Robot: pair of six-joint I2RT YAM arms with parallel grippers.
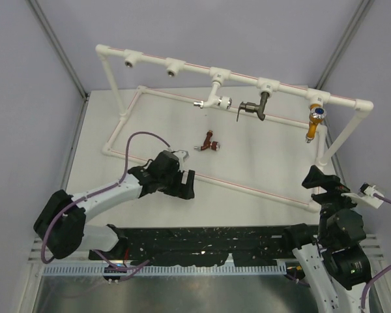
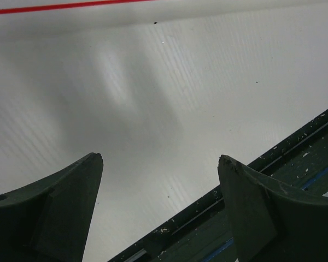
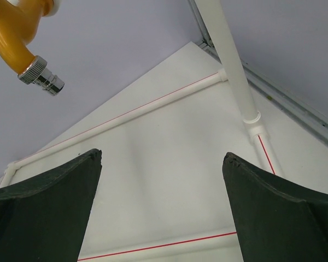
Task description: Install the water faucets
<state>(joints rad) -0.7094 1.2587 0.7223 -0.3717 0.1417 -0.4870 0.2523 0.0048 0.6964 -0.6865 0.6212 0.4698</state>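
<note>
The water faucet (image 1: 208, 142), a small copper-coloured tap with a dark-red knob, lies on its side on the white table inside the pipe frame. My left gripper (image 1: 184, 185) hovers low over the table just in front of the frame's near pipe, a little short and left of the tap. Its jaws stand open with only bare table between them (image 2: 161, 157); the tap does not show in the left wrist view. My right gripper (image 1: 313, 176) is raised at the frame's right end, open and holding nothing (image 3: 163, 154).
A white pipe frame (image 1: 202, 179) rings the work area. Its raised top rail (image 1: 195, 67) carries a silver tap (image 1: 212, 102), a dark bronze lever tap (image 1: 254, 107) and an orange tap (image 1: 315, 120) (image 3: 13, 38). Two open tee sockets (image 1: 130, 62) sit at its left end. A black rail (image 2: 262, 218) runs along the near edge.
</note>
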